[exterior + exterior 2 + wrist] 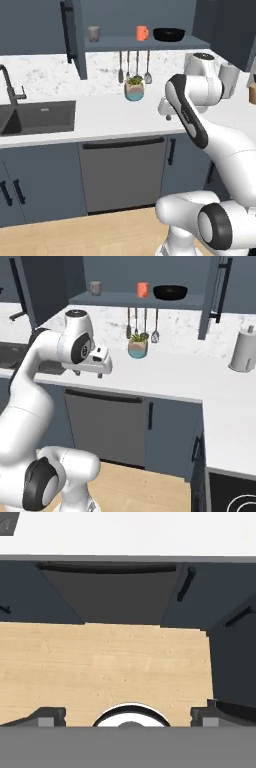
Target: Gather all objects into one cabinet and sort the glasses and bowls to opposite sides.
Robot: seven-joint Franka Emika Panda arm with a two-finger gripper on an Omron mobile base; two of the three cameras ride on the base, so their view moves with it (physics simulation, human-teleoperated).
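The slate-blue wall cabinet (145,44) (150,300) stands open, its door (75,35) swung out with a black bar handle. On its shelf sit a grey-green cup (94,33) (95,288) at the left, one orange mug (142,33) (143,289) in the middle and the wide black bowl (169,34) (170,292) at the right. A second orange mug is out of view. My gripper (168,116) (89,375) (129,718) hangs short of the counter's front edge, well below the shelf. It points down at the wooden floor and is open, holding nothing.
A potted plant in a teal pot (134,88) (138,346) stands under hanging utensils (134,65). A sink (35,117) with a black faucet is at the left, a paper-towel holder (243,351) at the right. The dishwasher (122,172) sits below the white counter (105,117).
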